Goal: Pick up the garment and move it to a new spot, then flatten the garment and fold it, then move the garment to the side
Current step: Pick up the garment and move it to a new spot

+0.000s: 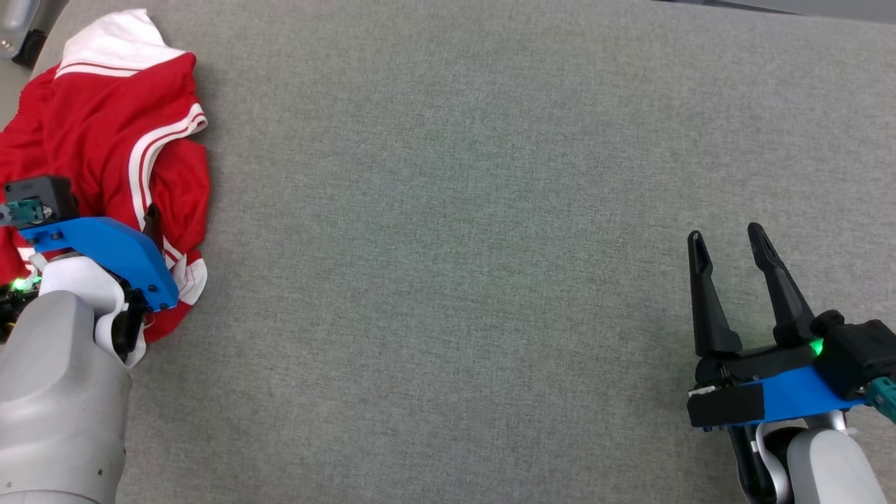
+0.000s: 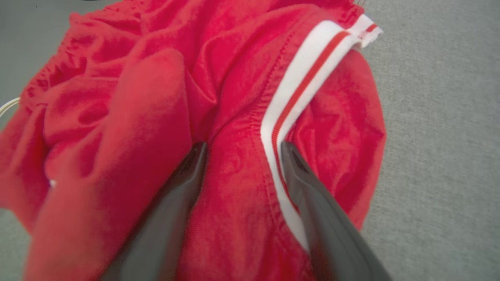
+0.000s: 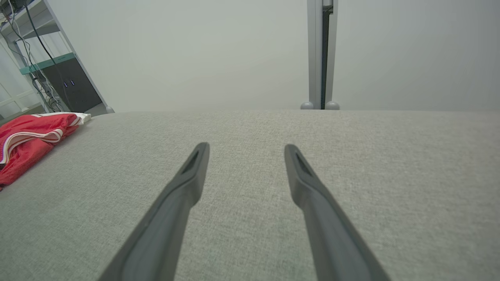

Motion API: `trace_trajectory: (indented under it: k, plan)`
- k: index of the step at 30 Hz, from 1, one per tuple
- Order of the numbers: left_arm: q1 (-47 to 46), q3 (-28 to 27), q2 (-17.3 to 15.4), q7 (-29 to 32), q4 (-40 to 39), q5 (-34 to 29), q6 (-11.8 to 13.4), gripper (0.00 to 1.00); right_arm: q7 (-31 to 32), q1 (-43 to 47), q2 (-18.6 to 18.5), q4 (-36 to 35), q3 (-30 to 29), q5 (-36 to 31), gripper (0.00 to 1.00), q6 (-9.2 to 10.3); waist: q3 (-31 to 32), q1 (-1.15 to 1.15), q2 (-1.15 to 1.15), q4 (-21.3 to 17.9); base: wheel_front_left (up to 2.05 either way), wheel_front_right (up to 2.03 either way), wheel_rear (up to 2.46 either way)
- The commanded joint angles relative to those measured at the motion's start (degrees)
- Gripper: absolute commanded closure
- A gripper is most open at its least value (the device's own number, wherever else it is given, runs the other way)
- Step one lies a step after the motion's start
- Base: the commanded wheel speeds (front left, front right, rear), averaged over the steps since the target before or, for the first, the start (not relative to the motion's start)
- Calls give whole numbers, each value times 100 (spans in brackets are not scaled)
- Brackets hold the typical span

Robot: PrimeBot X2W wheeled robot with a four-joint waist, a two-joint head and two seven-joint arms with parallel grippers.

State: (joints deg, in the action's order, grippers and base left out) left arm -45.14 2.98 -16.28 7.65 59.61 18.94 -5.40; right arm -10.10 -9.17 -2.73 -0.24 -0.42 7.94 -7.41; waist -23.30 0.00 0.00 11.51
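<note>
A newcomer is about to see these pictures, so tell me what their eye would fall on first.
The crumpled red garment with white striped trim stands out at once, bunched at the far left of the grey fabric surface. The left gripper is on it, fingers open astride a fold beside the stripe. The right gripper hangs open over bare surface at lower right.

Red garment (image 1: 98, 140), white-striped, crumpled at table's left edge; perhaps shorts.

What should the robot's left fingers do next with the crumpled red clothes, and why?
Probably close the left gripper on the crumpled red fabric garment with white stripes: its open fingers sit either side of a fold, gripping nothing yet.
</note>
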Motion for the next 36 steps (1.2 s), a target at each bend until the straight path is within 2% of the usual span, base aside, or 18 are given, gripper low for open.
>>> trace_trajectory:
  k: [1, 2, 3, 13, 18, 22, 28, 36]
  plan:
    - [-43, 28, 2, 62, 107, 30, -18, 5, 19, -55, -28, 8, 10, -6, 0, -15, 29, 0, 0, -15, 0, 0, 0]
    - [-30, 50, 4, 58, 143, 34, -38, 91, 20, -46, -28, 13, 20, 7, 0, -15, 53, 0, 0, -26, 0, 0, 0]
    - [-30, 52, -12, 17, 178, 56, -56, 100, 14, -32, -28, 27, 30, 16, 0, -15, 86, 0, 0, -41, 0, 0, 0]
    - [-260, 102, -199, -1059, 3, -33, -45, 100, -169, 133, -28, 314, 57, 260, 0, -15, 647, 0, 0, -240, 0, 0, 0]
    - [-533, 267, -312, -1611, -426, -183, -87, 100, -266, 190, -28, 472, 100, 389, 0, -15, 883, 0, 0, -390, 0, 0, 0]
    - [-796, 435, -276, -1860, -956, -295, -99, 100, -358, 212, -28, 602, 149, 516, 0, -15, 1026, 0, 0, -588, 0, 0, 0]
    - [-1158, 682, -107, -1796, -2071, -400, -112, 100, -461, 168, -28, 755, 239, 720, 0, -15, 1099, 0, 0, -1063, 0, 0, 0]
    - [-1310, 1167, 302, -1217, -3445, -358, -148, 100, -510, 23, -27, 896, 304, 1009, 0, -15, 985, 0, 0, -1957, 0, 0, 0]
